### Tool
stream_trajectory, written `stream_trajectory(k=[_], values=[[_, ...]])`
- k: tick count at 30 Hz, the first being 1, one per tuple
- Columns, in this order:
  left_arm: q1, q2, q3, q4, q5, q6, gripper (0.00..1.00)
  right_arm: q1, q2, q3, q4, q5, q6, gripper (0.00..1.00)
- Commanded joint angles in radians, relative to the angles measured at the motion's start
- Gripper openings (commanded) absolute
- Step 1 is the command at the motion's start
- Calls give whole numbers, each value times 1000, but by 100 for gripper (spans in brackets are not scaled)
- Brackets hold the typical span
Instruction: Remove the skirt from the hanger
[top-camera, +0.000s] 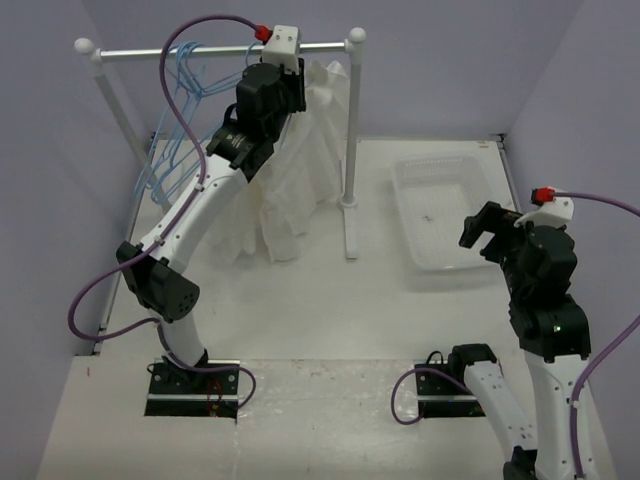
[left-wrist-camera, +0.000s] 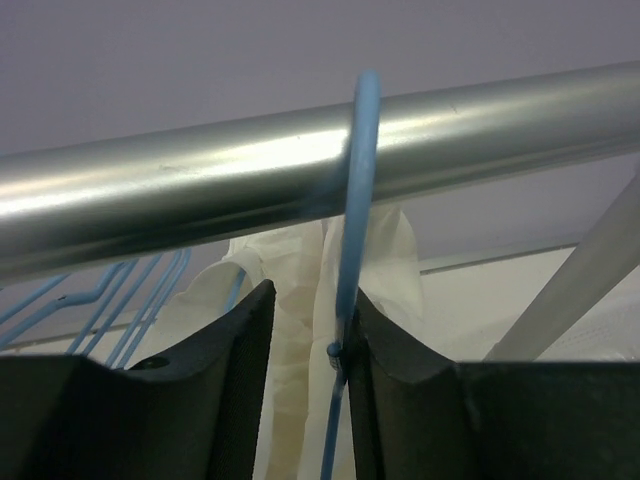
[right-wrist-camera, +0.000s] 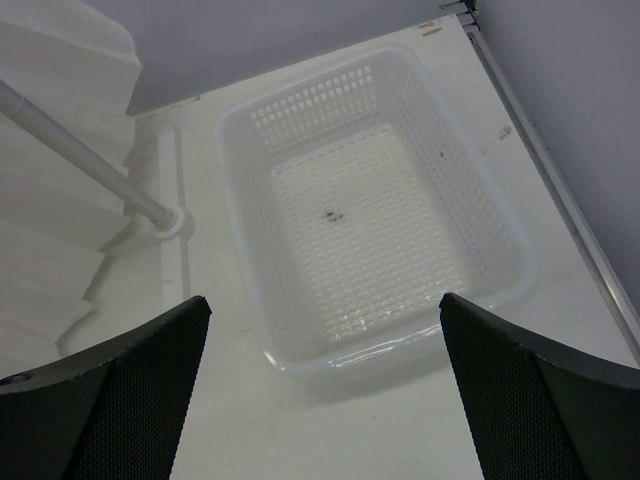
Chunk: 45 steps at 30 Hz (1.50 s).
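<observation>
My left wrist camera is tight under the rail (left-wrist-camera: 180, 185). It shows what the overhead view cannot: the blue hanger (left-wrist-camera: 358, 170) hooked over the rail, its thin neck dropping between the fingers of my left gripper (left-wrist-camera: 313, 300). The neck lies against the right finger (left-wrist-camera: 400, 370), with a clear gap to the other. The jaws are only partly closed, around the wire and not pinching it.

The overhead view gives the wider layout. My left arm reaches up to the far rail. A bunch of bare blue hangers (top-camera: 180, 100) hangs at the rail's left end. The skirt (top-camera: 322, 120) hangs at its right end, beside the right post (top-camera: 351, 130). Its long axis runs straight down from the rail to the table (top-camera: 300, 300), waist up and hem low, and its width runs left to right along the rail. More white cloth hangs to its left, and I cannot separate the two clearly.

My right gripper (right-wrist-camera: 325, 305) hangs well to the right, jaws spread wide and holding nothing. Its camera looks down into the clear basket (right-wrist-camera: 240, 130). It catches the skirt's tiered folds at the left edge, which the left camera does not show.
</observation>
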Motion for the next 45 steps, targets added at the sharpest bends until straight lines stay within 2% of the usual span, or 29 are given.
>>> stream_trajectory(k=[1,4,6,14,22,26,29,32,35,38,41,44,45], values=[[6,-16,-8,44,5,4,34,-3,-22,-7,30,26,-19,99],[6,-17,-6,47,-2,5,21,-2,-31,-7,31,32,-19,99],[6,-20,-3,50,-11,4,0,-2,-39,-11,30,33,-17,99],[5,-43,80,60,44,4,0,-2,-33,-12,40,4,-13,99],[-11,-95,115,62,9,20,0,-2,-33,-17,47,-5,-10,99],[-32,-118,91,31,-40,19,0,-2,-36,-27,59,-60,-2,99],[-64,-186,-6,25,-136,-1,0,-3,-30,-35,71,-136,7,99],[-123,-258,-122,17,-364,-53,0,-2,-19,-29,70,-239,-14,99],[-176,-322,-230,17,-480,-117,0,0,-8,-30,68,-273,-30,99],[-228,-353,-281,-54,-578,-221,0,1,0,-34,63,-330,-45,99],[-273,-355,-284,-155,-613,-327,0,21,0,-40,56,-370,-62,99],[-320,-355,-302,-197,-650,-380,0,46,0,-56,45,-433,-74,99],[-327,-353,-311,-196,-625,-366,0,63,-5,-64,47,-462,-74,99]])
